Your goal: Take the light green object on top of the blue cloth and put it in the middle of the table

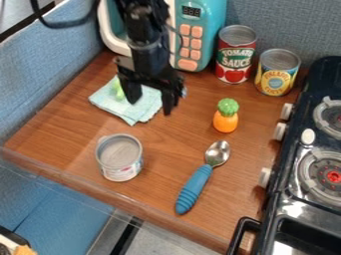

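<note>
The black gripper (153, 102) hangs over the right part of the blue cloth, its two fingers spread apart with no object visible between them. The folded light blue cloth (142, 107) lies on the wooden table (60, 134) in front of the toy microwave. On the cloth's upper left part sits the light green object (118, 88), just left of the gripper and partly hidden behind it.
A can (120, 158) stands at the front left, and a blue-handled spoon (194, 188) lies front centre. Right of the gripper is a toy pineapple (226, 117). Two cans (236, 55) and a microwave (194, 35) line the back; a stove (313, 149) borders the right.
</note>
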Controlling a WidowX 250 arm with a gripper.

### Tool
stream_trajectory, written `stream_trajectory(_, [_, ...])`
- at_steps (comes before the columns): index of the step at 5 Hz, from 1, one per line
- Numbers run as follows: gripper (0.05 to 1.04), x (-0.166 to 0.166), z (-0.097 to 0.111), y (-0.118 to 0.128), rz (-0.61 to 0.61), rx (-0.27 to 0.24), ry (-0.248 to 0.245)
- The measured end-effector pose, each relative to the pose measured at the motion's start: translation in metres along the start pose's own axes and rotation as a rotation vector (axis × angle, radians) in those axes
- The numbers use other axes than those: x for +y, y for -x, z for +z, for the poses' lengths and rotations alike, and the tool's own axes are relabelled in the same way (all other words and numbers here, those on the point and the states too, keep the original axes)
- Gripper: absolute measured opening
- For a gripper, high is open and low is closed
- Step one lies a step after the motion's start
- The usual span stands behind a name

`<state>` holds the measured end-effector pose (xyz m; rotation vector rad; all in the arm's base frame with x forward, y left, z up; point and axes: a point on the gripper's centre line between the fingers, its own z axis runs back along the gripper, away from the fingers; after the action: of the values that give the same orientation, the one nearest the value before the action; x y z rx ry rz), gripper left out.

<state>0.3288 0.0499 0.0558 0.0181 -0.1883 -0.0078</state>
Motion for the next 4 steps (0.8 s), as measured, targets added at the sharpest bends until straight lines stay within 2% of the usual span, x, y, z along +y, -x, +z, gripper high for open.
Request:
stream_trajectory(2, [0.999,0.063,-0.032,-0.045,-0.021,-0.006,-0.042])
stream_trajectory(3, [0.999,0.092,-0.038,-0.055,0.019,0.004,-0.056])
stream_trajectory(4, [0.999,0.115,-0.048,-0.052,0.061,0.025,-0.075])
